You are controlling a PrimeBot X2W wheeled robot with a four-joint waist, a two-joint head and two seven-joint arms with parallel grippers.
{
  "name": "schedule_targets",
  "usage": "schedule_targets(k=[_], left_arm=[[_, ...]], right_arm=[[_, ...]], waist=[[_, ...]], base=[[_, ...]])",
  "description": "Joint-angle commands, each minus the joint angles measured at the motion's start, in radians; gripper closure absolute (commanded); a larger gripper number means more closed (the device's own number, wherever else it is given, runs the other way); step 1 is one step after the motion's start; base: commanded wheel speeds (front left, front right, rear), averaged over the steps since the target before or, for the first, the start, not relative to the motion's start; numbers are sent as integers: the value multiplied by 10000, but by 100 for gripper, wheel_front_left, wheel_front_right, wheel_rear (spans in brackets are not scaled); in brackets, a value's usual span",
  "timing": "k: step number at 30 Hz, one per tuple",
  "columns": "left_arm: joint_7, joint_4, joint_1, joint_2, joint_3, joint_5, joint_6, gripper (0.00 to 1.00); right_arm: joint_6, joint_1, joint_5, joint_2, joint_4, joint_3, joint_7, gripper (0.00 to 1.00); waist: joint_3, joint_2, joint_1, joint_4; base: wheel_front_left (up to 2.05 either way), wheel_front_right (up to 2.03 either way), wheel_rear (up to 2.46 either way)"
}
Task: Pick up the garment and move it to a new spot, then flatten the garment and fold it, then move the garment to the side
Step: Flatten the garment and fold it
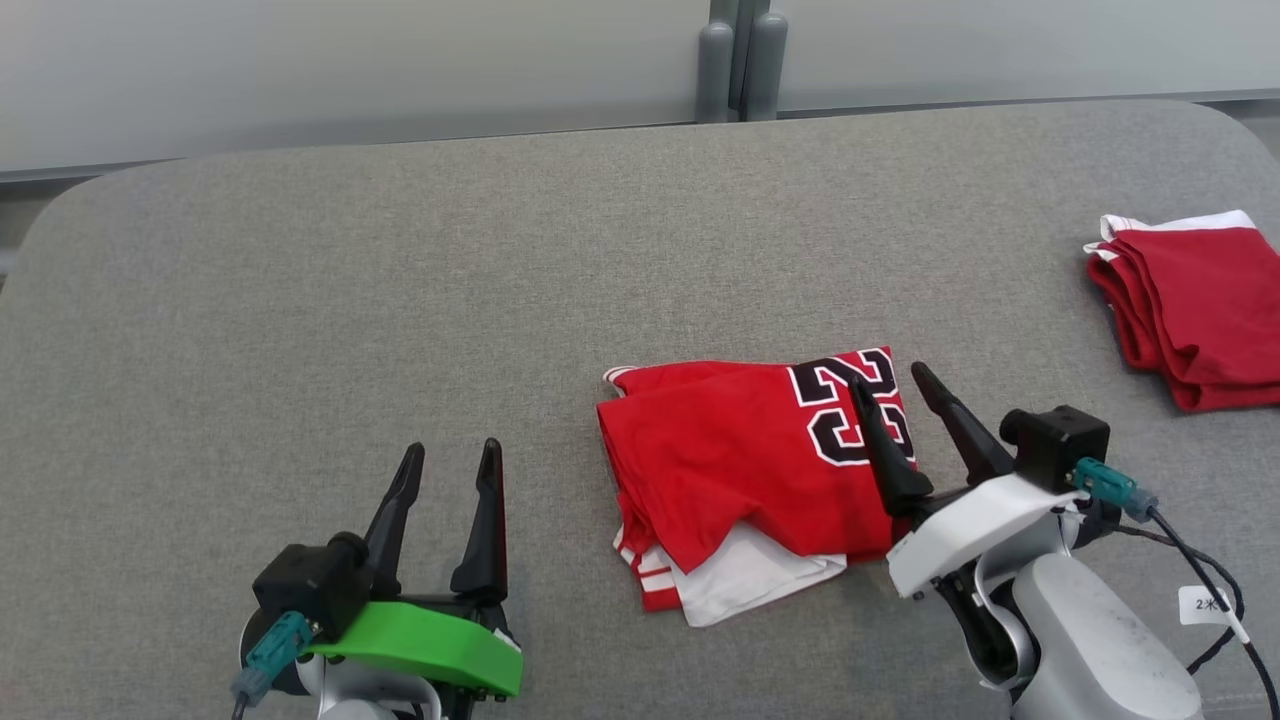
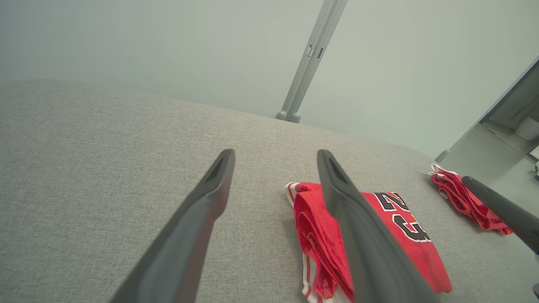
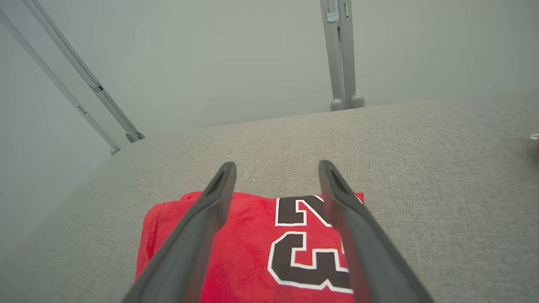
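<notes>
Lying folded, red garment, number 23

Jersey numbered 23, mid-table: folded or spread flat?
Folded. The jersey lies as a compact bundle on the grey table, red layers stacked along its left edge and a white layer poking out at the near edge.

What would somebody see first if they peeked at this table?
The bright red jersey with a big black 23, folded in the middle of the grey table, grabs the eye first. The right claw is open just over its numbered end, and the left claw, on a bright green mount, is open off to the left. A second folded red garment lies at the far right.
</notes>
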State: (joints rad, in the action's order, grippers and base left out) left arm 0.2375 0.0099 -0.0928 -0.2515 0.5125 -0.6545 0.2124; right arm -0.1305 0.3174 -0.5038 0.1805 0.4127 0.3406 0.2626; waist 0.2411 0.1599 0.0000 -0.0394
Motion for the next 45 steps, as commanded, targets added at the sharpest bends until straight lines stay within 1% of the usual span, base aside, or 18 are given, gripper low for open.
schedule_targets(k=[1,2,3,4,5,7,14,21,25,29,31,32,36,40,45], left_arm=[[-25,42,55,-77,-9,50,0,0],[-37,37,32,-86,2,61,8,0],[-44,26,13,-96,6,67,21,0],[-53,15,3,-104,2,71,43,0],[-69,8,3,-111,3,73,62,0],[-68,-16,25,-133,-12,62,71,0],[-106,-108,-93,-143,-8,64,94,0],[-47,-78,-201,-99,-48,40,105,0],[-1,-66,-249,-75,-94,25,88,0],[40,-35,-333,-41,-116,34,53,0],[52,-14,-349,-26,-127,38,33,0],[52,-14,-349,-26,-127,38,33,0],[96,18,-393,-11,-169,48,50,0],[115,34,-390,-31,-225,51,71,0],[134,34,-316,-71,-294,43,104,0]], right_arm=[[-2,-194,111,8,-43,24,25,0],[-2,-277,202,-38,-71,26,25,38],[-2,-351,319,-68,-73,43,25,73],[-2,-388,448,-83,-63,50,25,91],[-2,-427,551,-116,-60,71,25,100],[-2,-543,689,-209,-58,129,26,100],[-2,-464,1806,-3,539,410,25,100],[-1,-333,2554,69,1123,865,25,100],[-1,-181,2594,4,1519,1161,27,100],[-2,87,2437,-167,1859,1858,26,100],[-1,197,2338,-179,2028,2294,26,100],[-1,197,2338,-179,2028,2294,26,100],[-1,443,2162,-144,2313,2962,27,100],[-1,628,2218,-6,2028,3139,26,100],[-1,545,2531,235,893,2591,26,100]], waist=[[8,0,0,-44],[15,0,0,-89],[24,0,0,-139],[34,0,0,-189],[42,0,0,-242],[67,0,0,-359],[290,0,0,-907],[579,0,0,-1431],[756,0,0,-1616],[891,0,0,-1697],[940,0,0,-1713],[940,0,0,-1713],[1005,0,0,-1678],[1002,0,0,-1569],[883,0,0,-1332]], base=[[0,0,0],[0,0,0],[0,0,0],[0,0,0],[0,0,0],[0,0,0],[0,0,0],[0,0,0],[0,0,0],[0,0,0],[0,0,0],[0,0,0],[0,0,0],[0,0,0],[0,0,0]])
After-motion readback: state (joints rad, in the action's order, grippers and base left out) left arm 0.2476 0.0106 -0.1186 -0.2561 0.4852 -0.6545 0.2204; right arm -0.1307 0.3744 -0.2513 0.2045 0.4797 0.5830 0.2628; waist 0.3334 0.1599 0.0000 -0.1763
